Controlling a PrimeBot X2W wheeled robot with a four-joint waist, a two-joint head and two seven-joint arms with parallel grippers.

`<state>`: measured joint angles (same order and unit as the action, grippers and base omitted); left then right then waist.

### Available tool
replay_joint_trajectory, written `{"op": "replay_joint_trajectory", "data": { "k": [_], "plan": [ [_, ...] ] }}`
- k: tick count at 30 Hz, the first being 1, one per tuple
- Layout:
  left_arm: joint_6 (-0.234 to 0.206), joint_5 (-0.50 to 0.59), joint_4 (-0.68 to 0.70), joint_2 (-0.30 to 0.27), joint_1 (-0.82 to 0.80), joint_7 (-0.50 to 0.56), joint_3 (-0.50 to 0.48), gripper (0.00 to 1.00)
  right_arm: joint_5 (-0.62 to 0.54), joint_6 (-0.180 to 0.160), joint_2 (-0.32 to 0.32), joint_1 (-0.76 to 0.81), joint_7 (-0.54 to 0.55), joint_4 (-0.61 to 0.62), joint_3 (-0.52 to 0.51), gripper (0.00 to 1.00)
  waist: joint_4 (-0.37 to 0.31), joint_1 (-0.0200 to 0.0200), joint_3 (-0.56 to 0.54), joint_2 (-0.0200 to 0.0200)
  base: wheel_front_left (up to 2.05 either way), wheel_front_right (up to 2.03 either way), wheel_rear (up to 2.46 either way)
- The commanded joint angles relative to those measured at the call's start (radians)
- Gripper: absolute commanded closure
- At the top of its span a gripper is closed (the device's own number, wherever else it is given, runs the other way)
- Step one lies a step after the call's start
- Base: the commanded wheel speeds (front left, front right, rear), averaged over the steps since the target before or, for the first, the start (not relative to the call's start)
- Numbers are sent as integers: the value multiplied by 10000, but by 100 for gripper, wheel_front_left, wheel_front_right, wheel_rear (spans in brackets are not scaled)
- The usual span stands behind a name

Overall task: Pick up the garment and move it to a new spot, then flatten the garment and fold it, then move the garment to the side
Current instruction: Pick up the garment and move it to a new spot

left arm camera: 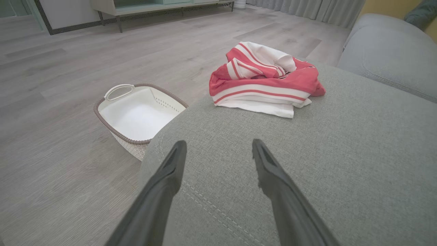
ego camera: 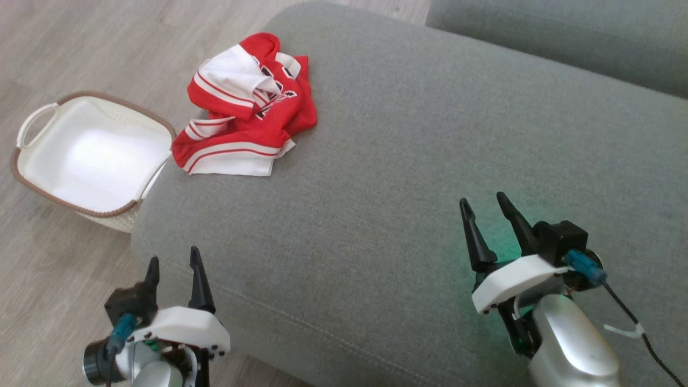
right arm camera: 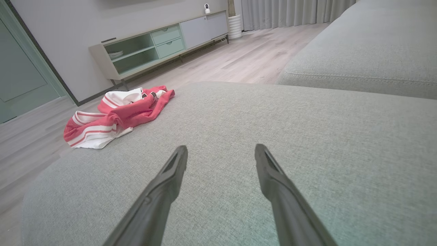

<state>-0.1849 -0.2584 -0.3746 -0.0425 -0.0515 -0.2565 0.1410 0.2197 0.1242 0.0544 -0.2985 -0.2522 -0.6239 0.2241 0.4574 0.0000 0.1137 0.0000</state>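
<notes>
While one crumpled red-and-white garment (ego camera: 244, 107) lay at the far left corner of the grey cushion (ego camera: 387, 177), just above one white basket (ego camera: 91, 156) standing on the floor, two grippers hovered nearer the robot. Both had fingers spread wide, holding nothing and pointing forward: the left gripper (ego camera: 173, 255) at the cushion's near left corner, the right gripper (ego camera: 482, 198) well apart over the cushion.

In view are 1 garment (ego camera: 244, 115), 1 basket (ego camera: 91, 156), 2 sofa cushions (ego camera: 403, 188) (ego camera: 564, 32), 1 left claw (ego camera: 173, 255) and 1 right claw (ego camera: 482, 199).
</notes>
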Motion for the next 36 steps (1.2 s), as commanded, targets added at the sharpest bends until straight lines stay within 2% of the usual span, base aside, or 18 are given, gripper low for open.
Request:
{"op": "replay_joint_trajectory", "data": {
  "k": [1,8,13,20,23,31,36],
  "plan": [
    [16,-107,318,-77,-396,-53,-411,0,63,65,-41,-381,-95,254,271,0,-20,0,146,0,0,0,0],
    [297,-206,-24,-77,-1178,-53,-845,0,-222,65,-41,-848,-95,339,535,0,-522,0,845,0,0,0,0],
    [681,107,-538,-90,-2328,-53,-1557,0,-605,65,-41,-1291,-95,586,608,0,-1062,0,1593,0,0,0,0],
    [1149,846,-1687,-656,-4189,-53,-2359,0,-1136,65,-17,-1774,-95,971,541,0,-1844,0,2550,0,0,0,0],
    [1107,1120,-2350,-993,-4920,-53,-2560,0,-1228,65,53,-1916,-95,1184,542,0,-2117,0,2875,0,0,0,0],
    [485,1575,-4689,-1888,-6290,-53,-2903,0,-1305,65,199,-2075,-86,1640,497,0,-2782,0,3502,0,0,0,0],
    [498,1527,-6354,-2236,-6983,-10,-2933,0,-1295,65,259,-2105,-51,1798,394,0,-3036,0,3686,0,0,0,0]
  ]
}}
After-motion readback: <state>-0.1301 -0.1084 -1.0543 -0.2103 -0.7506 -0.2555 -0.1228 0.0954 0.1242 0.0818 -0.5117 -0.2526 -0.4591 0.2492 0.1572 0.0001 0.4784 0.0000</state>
